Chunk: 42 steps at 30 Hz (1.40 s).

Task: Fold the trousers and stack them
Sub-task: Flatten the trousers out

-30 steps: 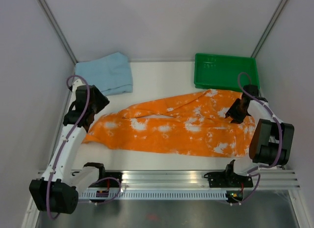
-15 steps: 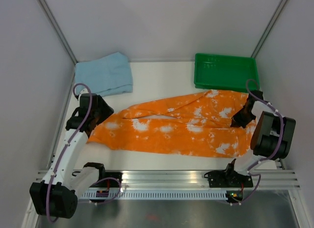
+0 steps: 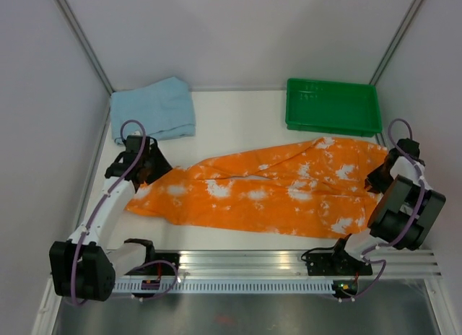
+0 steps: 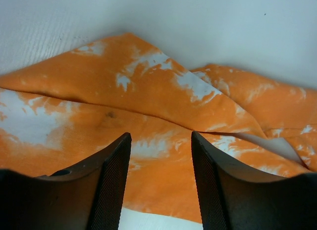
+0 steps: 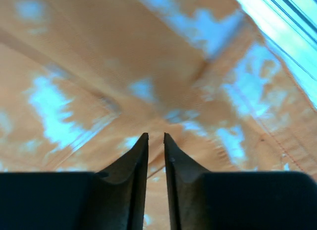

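Trousers: thin orange cloth with ragged white tie-dye blotches, spread long and flat, rumpled, with one flap folded over near the left end. They start well left of the green tray and nearer than it. They run rightward to end just in front of the tray's near edge; whether they touch it I cannot tell. A pale seam line shows on the right portion in my right wrist view. My left gripper sits well left of the tray and nearer than it, over the trousers' left end. Its fingers stand well apart with nothing between them, and folded orange cloth lies beyond the tips. My right gripper sits in front of the tray's right corner, low over the trousers' right end. Its fingers are drawn to a thin slit; the cloth beyond is blurred, and I cannot tell whether any is caught. The table is white. A folded light-blue cloth lies level with the tray, well to its left. Plain grey walls stand behind the tray and along both sides. A metal rail runs along the edge farthest from the tray.
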Each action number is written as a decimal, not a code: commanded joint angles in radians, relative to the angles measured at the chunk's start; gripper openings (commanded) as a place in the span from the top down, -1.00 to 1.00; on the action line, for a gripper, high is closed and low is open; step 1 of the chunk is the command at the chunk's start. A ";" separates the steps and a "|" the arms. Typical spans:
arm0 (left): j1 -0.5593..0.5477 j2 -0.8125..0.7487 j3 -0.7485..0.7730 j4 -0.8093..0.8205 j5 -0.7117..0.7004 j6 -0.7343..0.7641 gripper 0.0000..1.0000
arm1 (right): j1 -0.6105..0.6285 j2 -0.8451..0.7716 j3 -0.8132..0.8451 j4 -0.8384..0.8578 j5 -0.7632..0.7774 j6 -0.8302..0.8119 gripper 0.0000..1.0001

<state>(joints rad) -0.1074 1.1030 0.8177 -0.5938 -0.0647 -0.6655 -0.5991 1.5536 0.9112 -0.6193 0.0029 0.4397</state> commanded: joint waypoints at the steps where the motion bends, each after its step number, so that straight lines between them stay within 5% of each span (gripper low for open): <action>1: -0.005 0.026 0.006 0.020 0.056 0.087 -0.15 | 0.103 -0.111 0.092 0.027 -0.018 -0.078 0.46; 6: -0.005 0.086 0.003 -0.052 0.006 0.060 -0.08 | 0.296 -0.144 0.241 0.032 -0.084 -0.035 0.24; 10: -0.009 0.048 -0.040 0.098 0.141 0.031 -0.25 | 0.473 -0.116 0.320 0.050 -0.108 0.007 0.18; 14: -0.021 0.130 -0.012 0.079 0.099 -0.046 -0.24 | 0.732 -0.067 0.365 0.137 -0.201 -0.021 -0.11; 17: -0.018 0.178 -0.006 -0.071 -0.032 -0.182 -0.14 | 0.942 -0.007 0.408 0.212 -0.280 -0.160 -0.53; 20: -0.011 0.146 -0.026 -0.181 -0.110 -0.285 0.04 | 1.098 0.092 0.485 0.269 -0.366 -0.254 -0.66; 24: -0.002 0.052 -0.113 -0.045 -0.034 -0.315 0.17 | 1.240 0.275 0.639 0.283 -0.385 -0.340 -0.74; 26: 0.002 0.047 -0.173 0.030 -0.003 -0.354 0.52 | 1.315 0.384 0.724 0.280 -0.388 -0.372 -0.74; 28: 0.003 0.078 -0.199 0.009 -0.004 -0.382 0.95 | 1.355 0.479 0.785 0.277 -0.365 -0.415 -0.74; 42: 0.026 -0.149 -0.290 -0.204 -0.150 -0.448 0.95 | 1.430 0.614 0.822 0.276 -0.291 -0.469 -0.75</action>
<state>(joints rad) -0.0898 0.9775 0.5426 -0.7391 -0.1661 -1.0637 0.8337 2.1563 1.7065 -0.3744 -0.2928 -0.0044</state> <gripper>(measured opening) 0.025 0.873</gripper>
